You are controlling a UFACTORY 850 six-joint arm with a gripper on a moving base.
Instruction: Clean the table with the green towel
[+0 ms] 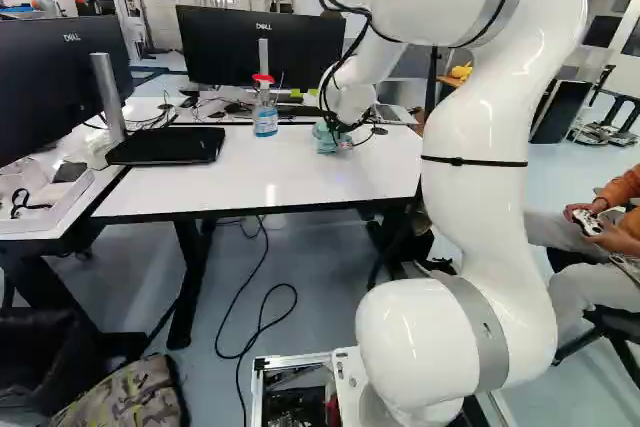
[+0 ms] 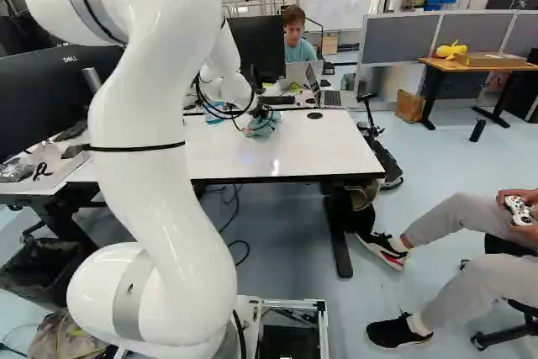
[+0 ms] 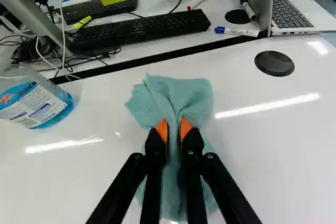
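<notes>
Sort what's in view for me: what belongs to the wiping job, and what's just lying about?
Job:
- green towel
- gripper, closed on the towel
- white table under it

Lying about:
- bottle of blue liquid, though possibly cleaner
- long black keyboard
- blue marker
- red marker
- open laptop

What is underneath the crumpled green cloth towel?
The glossy white rectangular table supports the towel; its surface shows around the cloth, but anything else beneath the folds is hidden.
</notes>
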